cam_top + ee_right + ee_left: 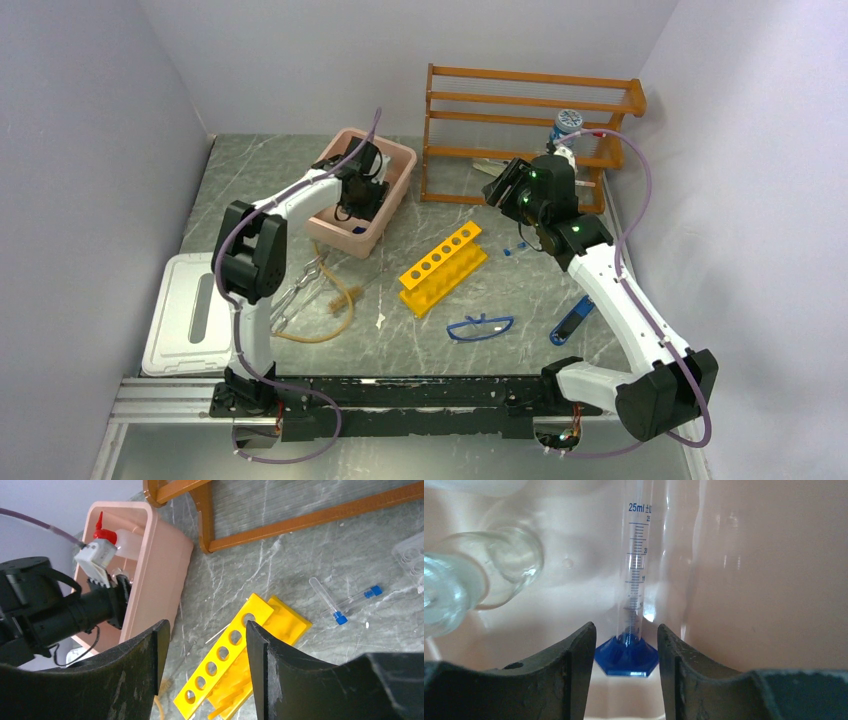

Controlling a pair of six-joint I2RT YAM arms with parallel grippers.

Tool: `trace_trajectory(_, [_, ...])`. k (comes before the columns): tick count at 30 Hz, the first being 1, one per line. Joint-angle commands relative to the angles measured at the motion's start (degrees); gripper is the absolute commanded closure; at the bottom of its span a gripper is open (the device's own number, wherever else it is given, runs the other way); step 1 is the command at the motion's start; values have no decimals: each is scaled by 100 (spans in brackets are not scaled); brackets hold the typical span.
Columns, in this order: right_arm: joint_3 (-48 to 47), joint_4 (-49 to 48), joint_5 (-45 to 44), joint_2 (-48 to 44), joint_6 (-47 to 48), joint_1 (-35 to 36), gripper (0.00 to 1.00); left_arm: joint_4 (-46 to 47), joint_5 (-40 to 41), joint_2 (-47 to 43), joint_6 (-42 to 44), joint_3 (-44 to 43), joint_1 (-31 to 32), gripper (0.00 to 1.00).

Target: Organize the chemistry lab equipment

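My left gripper (pixel 358 203) is down inside the pink tub (pixel 396 160). In the left wrist view it (pixel 626 630) is open, with the blue hexagonal foot of a clear 25 ml graduated cylinder (pixel 636 555) between its fingertips, not clamped. A clear glass flask (pixel 479 575) lies to the left. My right gripper (pixel 500 185) hangs open and empty above the table, over the yellow holed rack (pixel 220 655) (pixel 443 267). Blue-capped tubes (pixel 345 605) lie right of the rack. The red-capped white squeeze bottle (pixel 117 537) is in the tub. Blue-framed goggles (pixel 480 326), metal tongs (pixel 298 290) and tan tubing (pixel 335 310) lie near the front.
The wooden shelf rack (pixel 530 110) stands at the back right with a blue-capped container (pixel 568 124) on it. The tub's white lid (pixel 190 315) lies front left. A blue tool (pixel 572 320) lies by the right arm. A clear tray edge (pixel 412 555) shows at the right.
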State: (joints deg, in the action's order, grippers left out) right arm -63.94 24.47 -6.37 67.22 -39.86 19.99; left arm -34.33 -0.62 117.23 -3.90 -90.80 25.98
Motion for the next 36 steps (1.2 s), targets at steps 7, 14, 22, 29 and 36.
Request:
trace_trajectory(7, [-466,-17,18,-13,836,574,37,-338,203,-1630,-541,-289,23,36])
trace_trajectory(14, [-308,-406,-46,114,1054,1827,36,-464,783,-2861,-1089,61,-111,33])
trace_trajectory(22, [-14,-1203,-973,1065,1369,4209,36,-250,1550,-4460,-1196,317,-128,28])
trace_trajectory(29, [-181,-1321,-1569,2488,1330,5173,37,-375,1924,-4971,-1174,283,-128,26])
trace_trajectory(36, [-387,-1823,-1451,3453,1134,5291,41,-561,2010,-5060,-1280,260,-128,27])
